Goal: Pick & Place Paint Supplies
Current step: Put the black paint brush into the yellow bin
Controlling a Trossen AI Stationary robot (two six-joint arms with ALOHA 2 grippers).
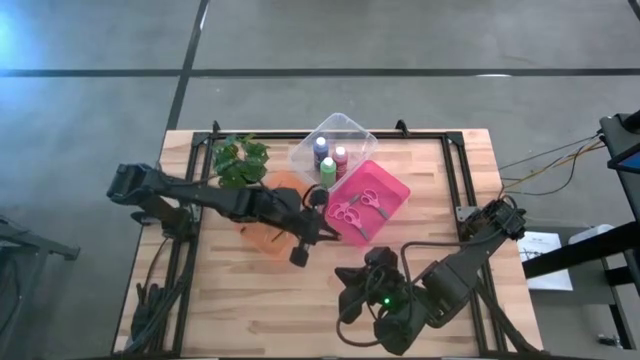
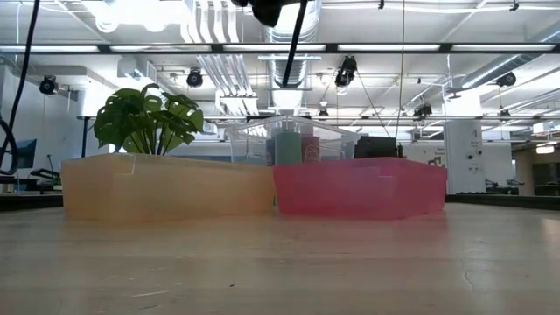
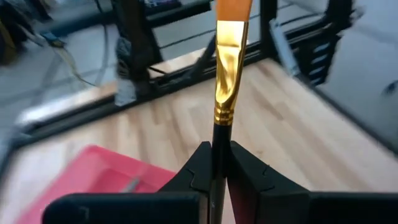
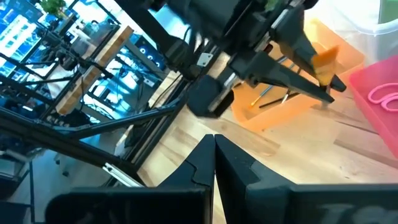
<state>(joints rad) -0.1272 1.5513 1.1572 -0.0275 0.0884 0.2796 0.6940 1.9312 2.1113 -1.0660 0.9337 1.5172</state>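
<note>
Left wrist view shows my left tool (image 3: 219,163) clamped on a brush (image 3: 225,93), its dark handle pinched between the fingers (image 3: 198,168) and the gold ferrule and orange bristles standing out ahead of them. I hold it high on the handle so the bristle end stays free and the stick points straight out from the tool.

From above, my left tool (image 1: 318,212) hangs over the gap between the orange tray (image 1: 262,236) and the pink tray (image 1: 388,205), well off the desk (image 1: 250,300). Just beneath and behind it, more brushes (image 4: 268,96) lie in the orange tray, so this looks to be where brushes belong. Just ahead lies the pink tray with the scissors (image 1: 355,206) in it. Beyond that, the clear tray (image 1: 352,128) holds the bottles (image 1: 329,160), standing upright and close together. The plant (image 1: 240,160) stands behind the orange tray, off to one side.

My right tool (image 4: 214,155) is shut on nothing and waits high at the near edge of the desk, pointing towards the left arm. Nothing stands between the brush and either tray; I judge the tray walls are the only thing to clear.
</note>
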